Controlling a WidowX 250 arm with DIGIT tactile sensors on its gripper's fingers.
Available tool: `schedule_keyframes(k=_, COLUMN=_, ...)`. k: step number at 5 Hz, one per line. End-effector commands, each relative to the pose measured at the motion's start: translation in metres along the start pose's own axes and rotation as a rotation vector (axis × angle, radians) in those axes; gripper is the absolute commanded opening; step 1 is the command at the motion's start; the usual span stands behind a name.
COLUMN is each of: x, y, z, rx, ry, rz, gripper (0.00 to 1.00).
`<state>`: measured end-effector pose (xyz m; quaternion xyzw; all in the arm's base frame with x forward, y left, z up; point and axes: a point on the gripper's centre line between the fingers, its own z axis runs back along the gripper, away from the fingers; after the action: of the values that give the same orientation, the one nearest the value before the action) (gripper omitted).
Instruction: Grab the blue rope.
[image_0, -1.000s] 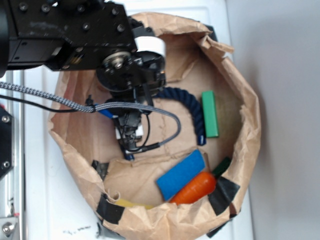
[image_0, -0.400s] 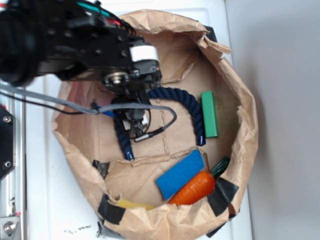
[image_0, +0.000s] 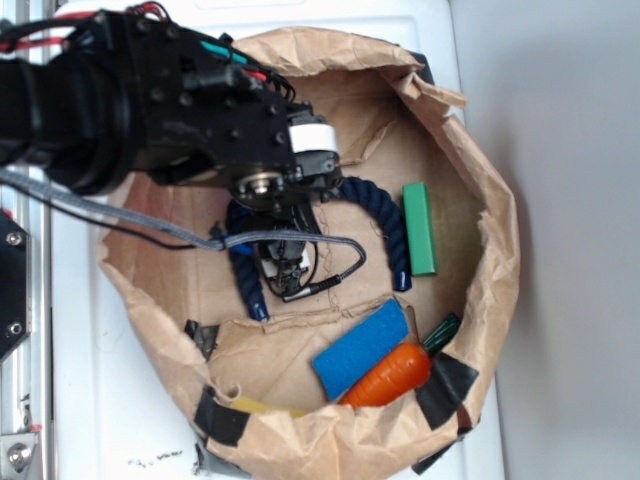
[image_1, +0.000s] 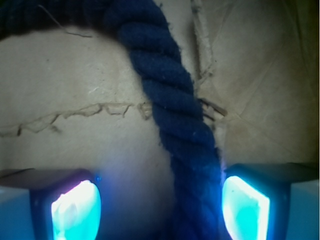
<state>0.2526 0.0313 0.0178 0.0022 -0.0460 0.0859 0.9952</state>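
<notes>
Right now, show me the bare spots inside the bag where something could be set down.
Free: the paper floor inside the rope's U, right of the gripper; the strip between the green block and the bag's right wall; the top pocket above the rope. Crowded: the bottom, where the blue block and the carrot lie.

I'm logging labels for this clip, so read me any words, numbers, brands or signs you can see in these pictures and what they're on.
None can be read.
Dark marks on the white surface below the paper bag: too small and blurred to read.
No lettering shows on the blue rope, green block, blue block, carrot, or gripper.
</notes>
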Motion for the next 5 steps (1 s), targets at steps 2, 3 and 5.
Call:
schedule_keyframes(k=2, x=0.0035, y=-0.0179, z=0.0042, rx=-0.035, ry=-0.112, rz=-0.062, gripper=0.00)
schedule_keyframes(k=3, x=0.0051, y=-0.0188, z=0.0046, rx=-0.038, ry=-0.123, rz=-0.061, gripper=0.00)
schedule_keyframes(k=5, x=0.0114, y=-0.0240, z=0.0019, rx=-0.042, ry=-0.169, rz=-0.037, gripper=0.00)
